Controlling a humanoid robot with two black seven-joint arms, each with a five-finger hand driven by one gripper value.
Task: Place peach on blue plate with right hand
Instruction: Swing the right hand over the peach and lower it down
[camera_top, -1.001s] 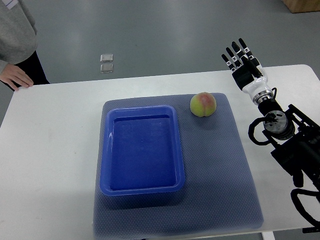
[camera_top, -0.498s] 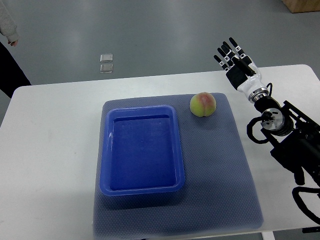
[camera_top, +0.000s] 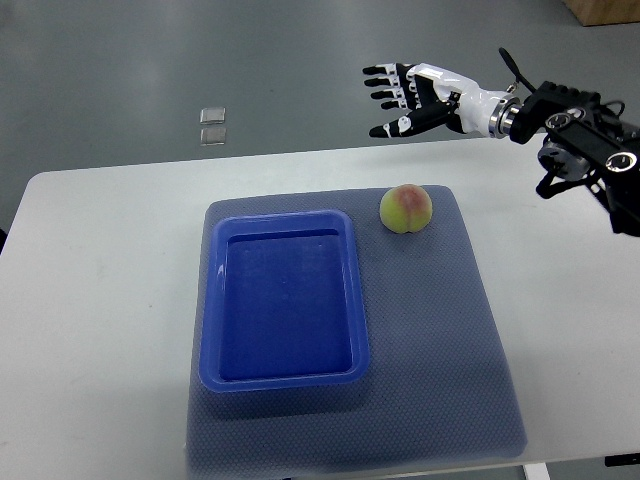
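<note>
Right hand (camera_top: 412, 98) now hangs beyond the far edge of the table (camera_top: 100, 300), fingers (camera_top: 385, 85) spread wide and holding nothing, palm turned sideways toward the peach side; a second ago it stood upright off to the right of the mat, so the arm has swung left and laid the hand over, lining up an approach. Peach (camera_top: 406, 209) has not moved: it sits on the grey mat (camera_top: 450, 350) at its far right corner, near the hand but well clear of it, no contact. Blue plate (camera_top: 285, 298), a shallow rectangular tray, lies on the mat just left of the peach, empty. Person at the table's left edge earlier is gone. Grasp not yet started; reach phase, likely descent onto the peach next.
</note>
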